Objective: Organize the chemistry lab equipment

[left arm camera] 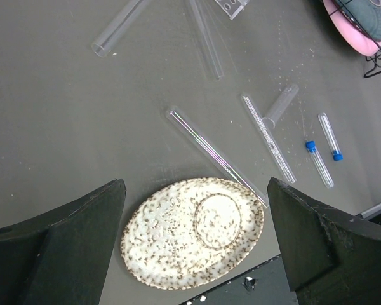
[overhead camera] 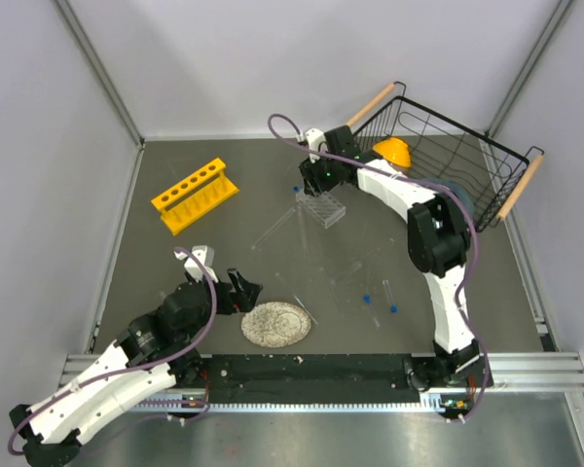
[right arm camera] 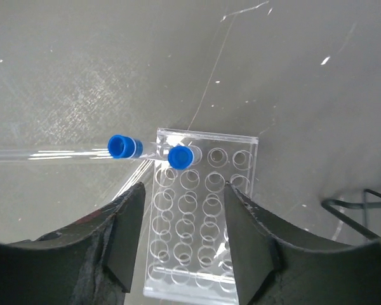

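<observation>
Your right gripper (right arm camera: 184, 190) has its fingers parted, gripping nothing. The blue-capped vial (right arm camera: 180, 157) stands in the clear rack (right arm camera: 238, 149) just beyond the fingertips. Lift straight up, clear of that cap and the second vial (right arm camera: 120, 146) alongside. Your left gripper (left arm camera: 195, 185) is spread wide, empty

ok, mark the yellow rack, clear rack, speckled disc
yellow tube rack (overhead camera: 192, 184), top view, holed top bar
clear plastic rack (right arm camera: 190, 222), right wrist view, hole grid centre
speckled disc (left arm camera: 165, 238), left wrist view, left half

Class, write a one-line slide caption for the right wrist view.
Open end effector above clear rack; one blue-capped vial stands in it, a second vial lies beside.
</observation>
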